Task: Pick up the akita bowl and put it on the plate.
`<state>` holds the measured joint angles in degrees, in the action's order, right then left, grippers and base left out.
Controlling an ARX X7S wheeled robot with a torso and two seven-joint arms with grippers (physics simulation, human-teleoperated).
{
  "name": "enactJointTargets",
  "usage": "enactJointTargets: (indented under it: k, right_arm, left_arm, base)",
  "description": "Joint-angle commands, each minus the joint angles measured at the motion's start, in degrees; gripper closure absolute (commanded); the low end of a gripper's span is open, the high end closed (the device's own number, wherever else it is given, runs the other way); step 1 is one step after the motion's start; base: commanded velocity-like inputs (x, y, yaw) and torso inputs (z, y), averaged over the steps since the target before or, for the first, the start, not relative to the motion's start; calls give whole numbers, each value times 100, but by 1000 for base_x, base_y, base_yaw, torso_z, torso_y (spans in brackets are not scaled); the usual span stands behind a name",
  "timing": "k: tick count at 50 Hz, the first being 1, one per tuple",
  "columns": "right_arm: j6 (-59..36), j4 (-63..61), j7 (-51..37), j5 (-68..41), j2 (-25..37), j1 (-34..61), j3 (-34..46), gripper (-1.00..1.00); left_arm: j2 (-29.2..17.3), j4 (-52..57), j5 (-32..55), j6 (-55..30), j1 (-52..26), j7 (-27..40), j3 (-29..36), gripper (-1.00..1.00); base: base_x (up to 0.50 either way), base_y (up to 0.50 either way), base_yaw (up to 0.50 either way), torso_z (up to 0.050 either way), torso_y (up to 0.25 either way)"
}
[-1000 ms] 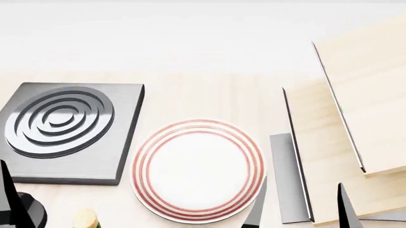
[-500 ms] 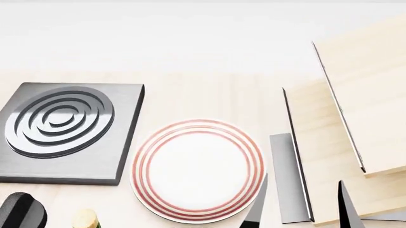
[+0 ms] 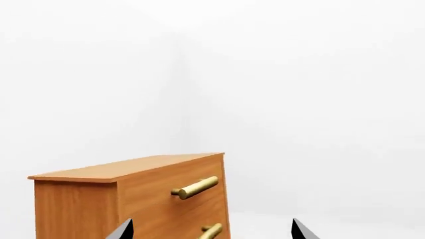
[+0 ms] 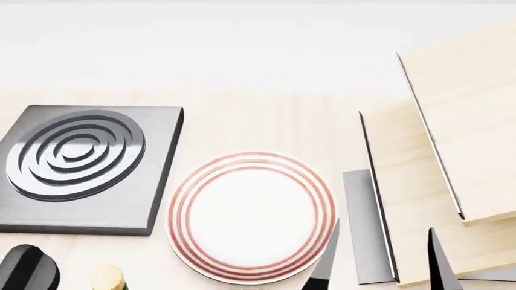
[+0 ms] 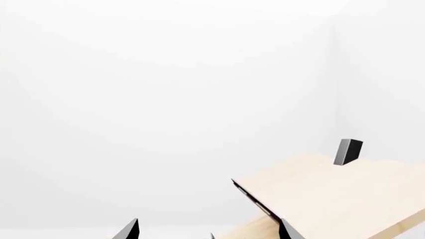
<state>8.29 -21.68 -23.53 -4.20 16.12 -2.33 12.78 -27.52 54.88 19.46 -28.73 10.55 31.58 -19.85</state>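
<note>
Left arm has dropped from beside the burner [image 4: 251,216]; both pincers, left [image 3: 211,230] and right [image 5: 207,229], gape empty. Bowl unseen: grasp not begun.

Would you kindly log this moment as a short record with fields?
plate: bare, on the wooden counter, right of the burner
akita bowl: not in any view
burner: dark grey square with concentric rings
right pincer: open, tips apart and holding nothing
left pincer: open, empty, facing a wooden drawer unit
drawer unit: brass handles
</note>
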Motion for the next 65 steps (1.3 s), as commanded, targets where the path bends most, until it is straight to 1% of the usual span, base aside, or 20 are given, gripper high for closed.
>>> enactJointTargets:
  k: [1,4,5,6,7,9,14,16,21,24,27,28,30,32,34,43,44,46,53,65]
  right_arm:
    - [-27,63,-32,33,5,42,44,-100]
    - [-34,101,-40,32,0,68,52,-100]
    - [-25,127,-42,36,-5,72,60,-100]
    - [-20,135,-41,35,-5,74,66,-100]
    - [-42,144,-45,34,-10,89,72,-100]
    - [-63,133,-52,39,-6,95,78,-100]
    - [-63,150,-64,20,2,106,75,-100]
    - [-75,150,-71,24,2,108,83,-100]
    - [-72,156,-84,37,9,109,100,-100]
    - [-68,181,-94,51,8,118,115,-100]
    - [-67,246,-95,40,1,153,123,-100]
    - [-73,256,-95,37,1,160,125,-100]
    - [-69,260,-94,25,7,160,127,-100]
    - [-38,297,-94,14,11,159,126,-100]
    - [-30,322,-97,0,12,167,122,-100]
    - [-19,335,-110,-15,28,174,138,-100]
    - [-19,357,-106,-25,25,188,142,-100]
    - [-43,401,-104,-14,15,229,165,-100]
    - [-42,449,-104,-45,21,254,177,-100]
    - [-66,526,-130,-54,23,310,200,-100]
  left_arm:
    - [-486,287,668,-1487,-232,285,-514,-100]
    - [-602,311,789,-1741,-284,314,-550,-100]
    - [-689,355,743,-2032,-341,494,-536,-100]
    - [-696,370,817,-2044,-357,467,-587,-100]
    - [-740,400,1126,-2255,-422,377,-746,-100]
    - [-847,424,1110,-2480,-493,553,-714,-100]
    - [-994,431,1745,-3053,-700,616,-1170,-100]
    - [-1088,360,2042,-3238,-748,495,-1312,-100]
    - [-1255,85,2339,-3479,-910,409,-1471,-100]
    - [-1397,-105,2415,-3693,-1124,480,-1389,-100]
    - [-1571,-519,2817,-4205,-1576,466,-1327,-100]
    - [-1649,-685,2925,-4429,-1784,522,-1242,-100]
    - [-1794,-839,2966,-4544,-1958,503,-1059,-100]
    - [-1885,-1024,3282,-4856,-2197,420,-988,-100]
    - [-2053,-1071,3099,-4924,-2238,559,-616,-100]
    - [-2056,-1286,3646,-5564,-2260,513,-666,-100]
    - [-1997,-1344,3770,-5649,-2297,498,-780,-100]
    - [-2053,-1343,3755,-5640,-2180,500,-812,-100]
    - [-2068,-1497,4274,-5974,-2043,426,-1143,-100]
    - [-2131,-1944,4911,-5966,-1903,479,-1038,-100]
  base:
    - [0,0,0,0,0]
    - [0,0,0,0,0]
    - [0,0,0,0,0]
    - [0,0,0,0,0]
    - [0,0,0,0,0]
    - [0,0,0,0,0]
    - [0,0,0,0,0]
    - [0,0,0,0,0]
    - [0,0,0,0,0]
    - [0,0,0,0,0]
    - [0,0,0,0,0]
    - [0,0,0,0,0]
    - [0,0,0,0,0]
    - [0,0,0,0,0]
    - [0,0,0,0,0]
    - [0,0,0,0,0]
    - [0,0,0,0,0]
    - [0,0,0,0,0]
    - [0,0,0,0,0]
    - [0,0,0,0,0]
